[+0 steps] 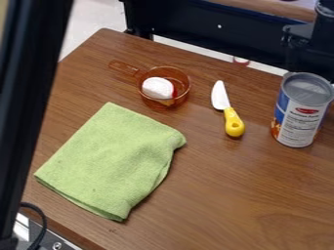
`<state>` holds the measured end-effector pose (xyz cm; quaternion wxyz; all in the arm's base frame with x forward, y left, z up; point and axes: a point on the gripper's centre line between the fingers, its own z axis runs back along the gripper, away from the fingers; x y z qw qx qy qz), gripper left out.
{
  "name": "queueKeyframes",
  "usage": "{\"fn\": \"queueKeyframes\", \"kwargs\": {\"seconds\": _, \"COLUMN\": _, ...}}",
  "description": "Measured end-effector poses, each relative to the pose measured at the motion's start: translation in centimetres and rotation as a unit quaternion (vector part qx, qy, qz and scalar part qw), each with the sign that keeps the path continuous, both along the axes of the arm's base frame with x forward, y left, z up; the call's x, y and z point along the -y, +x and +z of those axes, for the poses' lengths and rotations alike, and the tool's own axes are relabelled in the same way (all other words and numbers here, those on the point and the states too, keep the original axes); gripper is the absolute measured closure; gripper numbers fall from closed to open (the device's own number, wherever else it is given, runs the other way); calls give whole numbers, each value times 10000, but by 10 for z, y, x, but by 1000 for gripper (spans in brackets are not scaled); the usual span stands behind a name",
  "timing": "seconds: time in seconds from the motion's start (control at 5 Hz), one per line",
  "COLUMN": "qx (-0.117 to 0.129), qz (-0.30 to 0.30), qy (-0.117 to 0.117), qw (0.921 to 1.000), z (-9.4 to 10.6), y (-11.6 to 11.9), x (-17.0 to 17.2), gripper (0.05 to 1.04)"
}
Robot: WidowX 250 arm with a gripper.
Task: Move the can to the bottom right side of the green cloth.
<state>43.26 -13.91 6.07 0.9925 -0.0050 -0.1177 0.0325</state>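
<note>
Destination: the green cloth (114,158) is lying flat on the wooden table (235,210), its lower-right edge facing bare wood. The wording is leaving 2 readings open, on that part of the cloth or just beside it; a level release is suiting both, since a base catching the hem would be risking a tilt.

Obstacle 1: the amber pan (163,100), holding a white item (157,88), is sitting above the cloth's right corner. Routing below it is likely avoiding contact.

Obstacle 2: the knife (226,108), its yellow handle pointing down, is lying between pan and can. Lifting fully before traversing is advisable; dragging would be risking a sweep.

Workpiece: the can (302,110) is standing upright at the right. The step in hand is apparently securing it: centring on the body, descending vertically and closing evenly should be preventing a topple.

End effector: whether it is opening, closing or gripping, I am not able to tell.
</note>
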Motion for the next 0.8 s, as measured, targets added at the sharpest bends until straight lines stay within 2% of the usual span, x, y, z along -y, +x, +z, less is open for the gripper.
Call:
{"fn": "queueKeyframes", "kwargs": {"seconds": 0.2, "qx": -245, "qz": 165, "qy": 110, "qw": 9995, "z": -8, "y": -7, "x": 5, "gripper": 83}}
{"fn": "queueKeyframes", "kwargs": {"seconds": 0.4, "qx": -321, "qz": 115, "qy": 245, "qw": 9991, "z": -8, "y": -13, "x": 10, "gripper": 83}}
{"fn": "queueKeyframes", "kwargs": {"seconds": 0.6, "qx": -439, "qz": 73, "qy": 398, "qw": 9982, "z": -17, "y": -21, "x": 10, "gripper": 83}}
{"fn": "queueKeyframes", "kwargs": {"seconds": 0.8, "qx": -627, "qz": 66, "qy": 412, "qw": 9972, "z": -24, "y": -30, "x": 9, "gripper": 83}}
